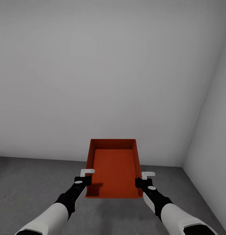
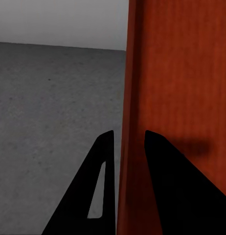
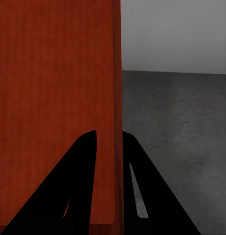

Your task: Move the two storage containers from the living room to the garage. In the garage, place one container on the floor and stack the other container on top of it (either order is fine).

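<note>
While the red bin hangs above the grey concrete floor near the corner of the white walls, each of its long side walls is pinched at the near end, one by the left gripper and one by the right gripper, jaws narrow on the thin wall. The far end is unsupported, so it could tip forward or slip out if one arm drops faster than the other.

Red-orange container – dark grey (faintly speckled) floor.
</note>
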Motion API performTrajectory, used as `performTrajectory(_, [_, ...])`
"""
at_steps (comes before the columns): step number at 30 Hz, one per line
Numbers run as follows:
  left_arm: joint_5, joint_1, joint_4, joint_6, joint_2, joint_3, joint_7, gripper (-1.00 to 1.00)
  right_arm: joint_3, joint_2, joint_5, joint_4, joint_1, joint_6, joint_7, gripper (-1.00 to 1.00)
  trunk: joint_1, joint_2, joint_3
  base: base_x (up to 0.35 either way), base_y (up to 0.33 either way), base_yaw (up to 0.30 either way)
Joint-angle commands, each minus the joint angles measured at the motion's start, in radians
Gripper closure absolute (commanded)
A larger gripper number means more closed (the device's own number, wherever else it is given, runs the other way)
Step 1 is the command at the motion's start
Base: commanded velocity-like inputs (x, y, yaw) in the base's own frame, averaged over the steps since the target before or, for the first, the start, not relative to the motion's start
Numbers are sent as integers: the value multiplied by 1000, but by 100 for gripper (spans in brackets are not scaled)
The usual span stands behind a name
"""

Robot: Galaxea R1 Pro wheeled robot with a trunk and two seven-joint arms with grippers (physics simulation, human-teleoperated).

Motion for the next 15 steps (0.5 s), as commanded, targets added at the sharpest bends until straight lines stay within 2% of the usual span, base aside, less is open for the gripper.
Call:
performTrajectory(1, [-11, -1, -6, -4, 11, 54, 13, 100, -17, -2, -16, 3, -1, -5, -2, 100, 4, -8, -6, 0, 0, 0])
performTrajectory(15, [-11, -1, -6, -4, 11, 54, 13, 100, -17, -3, -16, 2, -1, -5, -2, 100, 58, -106, -73, 0, 0, 0])
